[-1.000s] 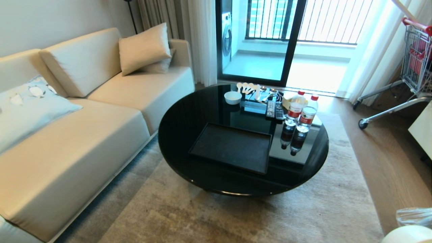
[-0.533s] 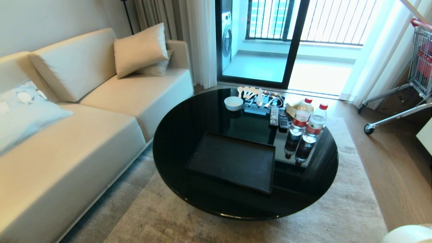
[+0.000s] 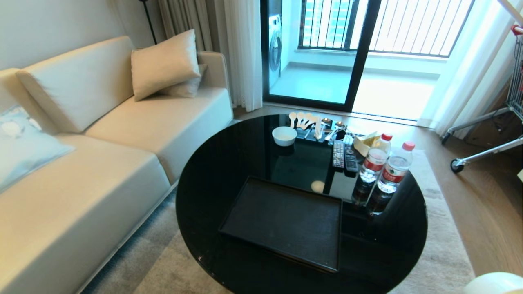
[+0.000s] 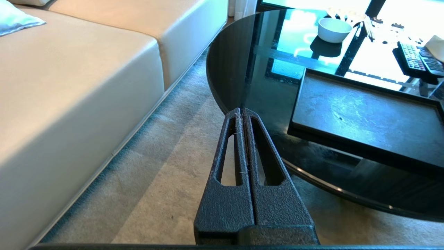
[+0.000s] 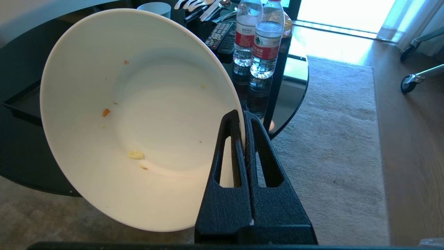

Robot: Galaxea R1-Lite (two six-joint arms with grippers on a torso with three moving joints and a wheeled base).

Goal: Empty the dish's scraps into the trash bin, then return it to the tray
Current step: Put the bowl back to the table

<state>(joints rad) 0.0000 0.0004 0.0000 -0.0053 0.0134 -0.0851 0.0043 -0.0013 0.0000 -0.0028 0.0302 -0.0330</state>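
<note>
Right gripper (image 5: 244, 116) pinches the dish (image 5: 138, 118) by its rim; bottles (image 3: 386, 163) at the tray's (image 3: 282, 222) two o'clock. Left gripper (image 4: 241, 111) closed, empty.

Left tool (image 4: 242, 113): fingers pressed flat together, nothing between them, pointing level and forward, hanging off the near edge of the desk (image 4: 249, 80) above the rug. Right tool (image 5: 243, 116): fingers clamped on the rim of the dish (image 5: 138, 118), which is tipped up on edge with its inside facing the wrist.
</note>
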